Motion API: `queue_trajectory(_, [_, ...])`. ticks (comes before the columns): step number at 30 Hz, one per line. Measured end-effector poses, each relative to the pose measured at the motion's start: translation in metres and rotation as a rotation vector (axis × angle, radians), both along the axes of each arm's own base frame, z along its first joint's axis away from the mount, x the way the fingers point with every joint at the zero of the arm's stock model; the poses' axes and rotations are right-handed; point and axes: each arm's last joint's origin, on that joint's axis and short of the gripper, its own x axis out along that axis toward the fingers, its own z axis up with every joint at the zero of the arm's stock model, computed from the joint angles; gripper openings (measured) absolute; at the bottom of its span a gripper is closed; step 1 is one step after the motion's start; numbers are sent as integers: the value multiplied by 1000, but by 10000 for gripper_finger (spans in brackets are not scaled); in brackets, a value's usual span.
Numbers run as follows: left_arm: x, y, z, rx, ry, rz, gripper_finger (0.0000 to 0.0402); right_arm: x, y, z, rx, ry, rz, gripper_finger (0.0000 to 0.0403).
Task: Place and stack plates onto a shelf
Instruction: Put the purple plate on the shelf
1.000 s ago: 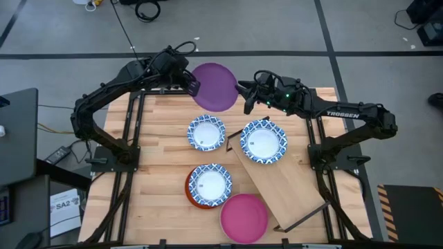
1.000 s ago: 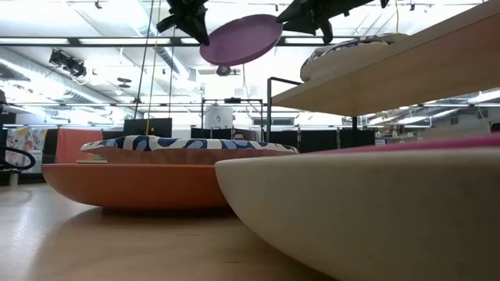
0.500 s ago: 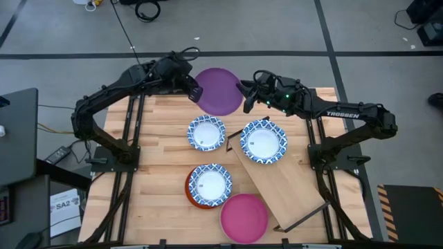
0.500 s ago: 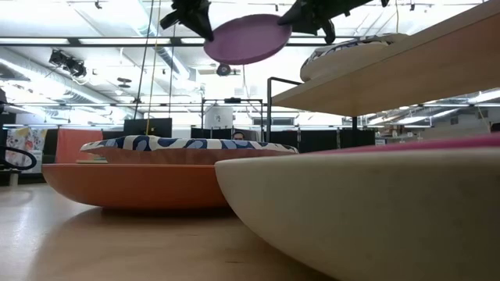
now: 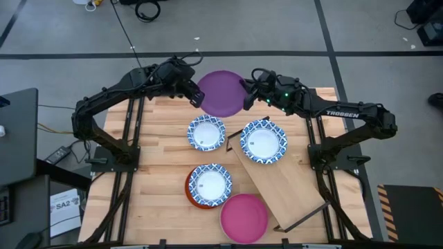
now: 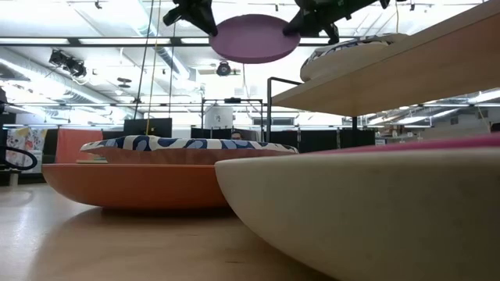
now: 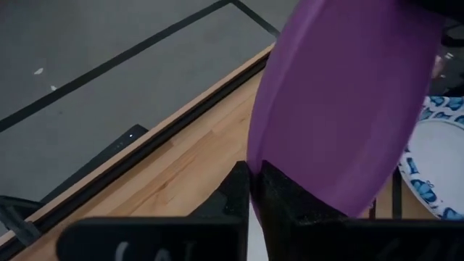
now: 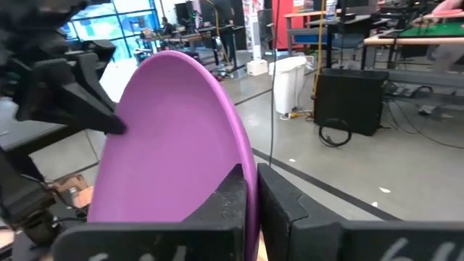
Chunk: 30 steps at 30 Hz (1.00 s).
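Grey floor surrounds the tabletop point(image 5: 159, 166) from above; my left jaws point(image 5: 196, 93) and right jaws point(image 5: 245, 95) each clench the purple plate point(image 5: 221, 92), aloft at the far edge. Low down, it hangs level clear of the shelf point(image 6: 391, 74). Both wrist views show jaws pinching its rim.

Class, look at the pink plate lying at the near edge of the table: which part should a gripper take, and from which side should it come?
Grip the rim of the pink plate. It lies flat and on a cream plate, so only its thin raised edge offers a pinch. Its left side looks best: the shelf crowds its right, and the blue-and-white plate on the orange-red plate sits just behind it. Jaws should straddle the edge from above.
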Motion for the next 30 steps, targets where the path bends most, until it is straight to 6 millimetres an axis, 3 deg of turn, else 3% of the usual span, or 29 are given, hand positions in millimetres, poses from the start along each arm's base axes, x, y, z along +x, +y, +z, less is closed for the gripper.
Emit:
queue_trajectory(7, [1, -1, 0, 2, 1, -20, 71, 0, 0, -2, 6, 19, -8, 21])
queue_trajectory(24, [2, -1, 1, 34, 24, -112, 133, -1, -1, -4, 17, 36, -20, 19])
queue_trajectory(30, [-14, -6, 15, 104, 11, -150, 141, -2, -2, -6, 27, 56, -61, 19])
